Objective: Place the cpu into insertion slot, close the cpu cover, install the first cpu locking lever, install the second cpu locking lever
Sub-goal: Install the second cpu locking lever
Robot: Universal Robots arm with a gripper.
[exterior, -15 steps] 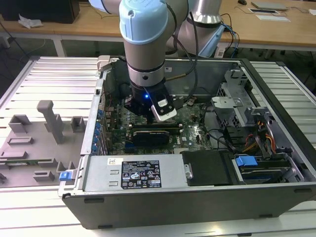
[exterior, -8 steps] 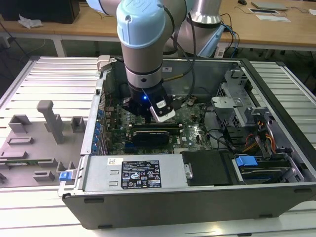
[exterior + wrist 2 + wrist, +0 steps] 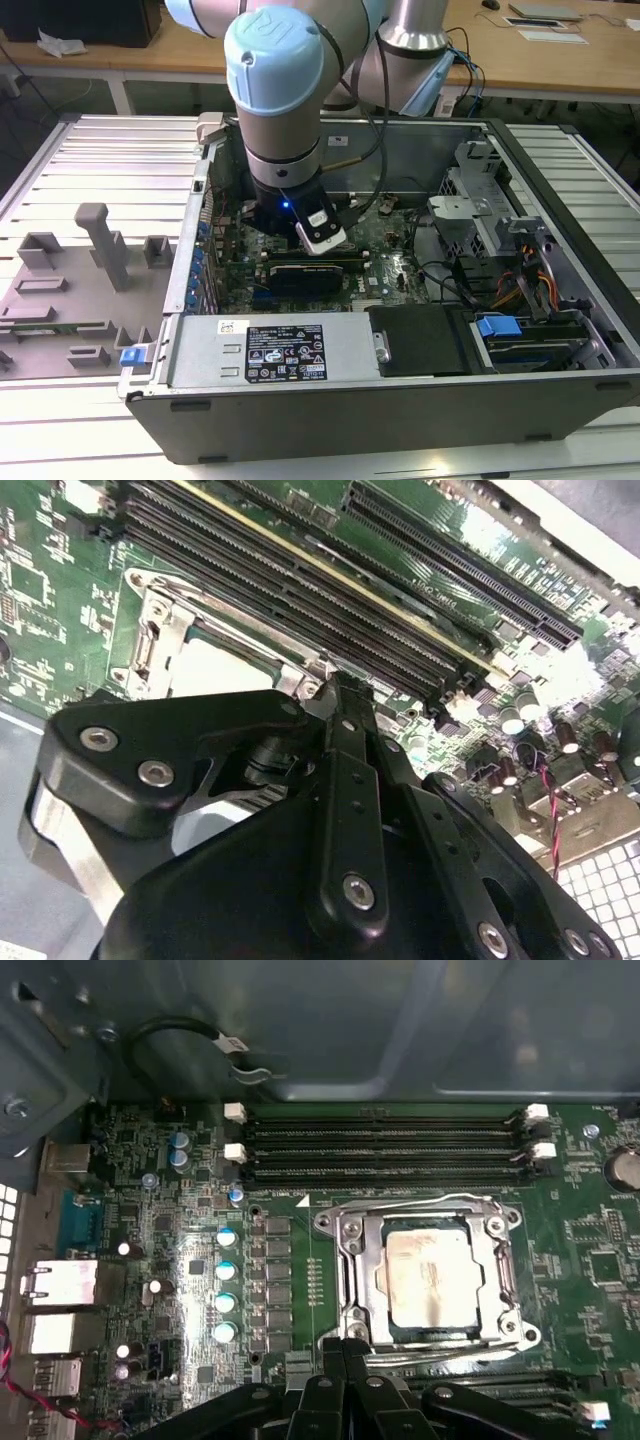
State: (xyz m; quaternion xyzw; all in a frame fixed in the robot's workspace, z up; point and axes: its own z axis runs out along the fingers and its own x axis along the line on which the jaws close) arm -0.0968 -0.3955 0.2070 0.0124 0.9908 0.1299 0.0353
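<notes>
First wrist view is showing the gripper [image 3: 345, 1345] nearest, its black fingers [image 3: 330, 1360] pressed together, tips sitting at the near edge of the cpu cover [image 3: 430, 1222]. That silver frame is lying flat over the cpu [image 3: 430, 1278], seated in the insertion slot [image 3: 432, 1333]. A thin lever [image 3: 400, 1203] is running along the cover's far edge. Beyond, long black memory slots [image 3: 385, 1145] are crowding the cover, leaving only a narrow green strip of motherboard [image 3: 590, 1260] between.

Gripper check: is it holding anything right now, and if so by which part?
Nothing held. The gripper has its fingers together at the edge of the cpu cover, which lies closed over the cpu.
</notes>
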